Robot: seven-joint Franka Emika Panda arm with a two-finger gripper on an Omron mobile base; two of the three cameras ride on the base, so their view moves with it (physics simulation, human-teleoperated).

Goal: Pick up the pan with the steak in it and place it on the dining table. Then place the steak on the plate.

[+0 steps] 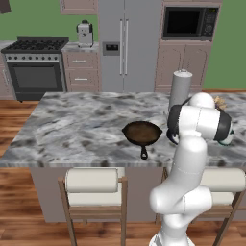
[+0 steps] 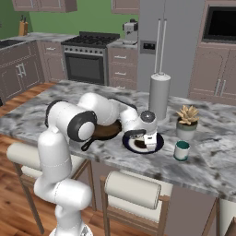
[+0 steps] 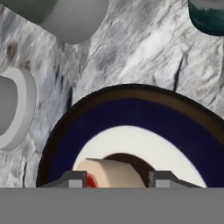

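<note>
The pan (image 1: 142, 133) sits on the bench (image 1: 77, 125), off to the gripper's left side in the left base view. It is small, round and dark brown, and it looks empty inside. Its short dark handle (image 1: 143, 153) points toward the near edge of the bench, where the stools (image 1: 92, 181) are. So the first part of the job looks done: the pan is on the dining table.

Next comes the gripper (image 3: 117, 180). It hangs right over the plate (image 3: 183, 127), very close to it. The plate is round, with a dark rim, a deep blue ring and a white middle. In the right base view the plate (image 2: 157, 144) lies just right of the pan (image 2: 105, 130), near it on the bench.

The steak (image 3: 109, 173) is right between the two dark fingertips (image 3: 72, 179). It looks like a small pale slab with a bit of red showing at its left side. It is over the white middle of the plate. The fingertips stand on each side of the steak, and I think they are pinching it, but the grey band hides the spot, so I cannot tell for sure. I also cannot tell if the steak is touching the plate yet.

The steak lies straight below the gripper, so the next move is likely just to let go and lift up.

Past the gripper to the right are a grey can (image 2: 159, 97), a small plant (image 2: 186, 120) and a green cup (image 2: 181, 150).
</note>
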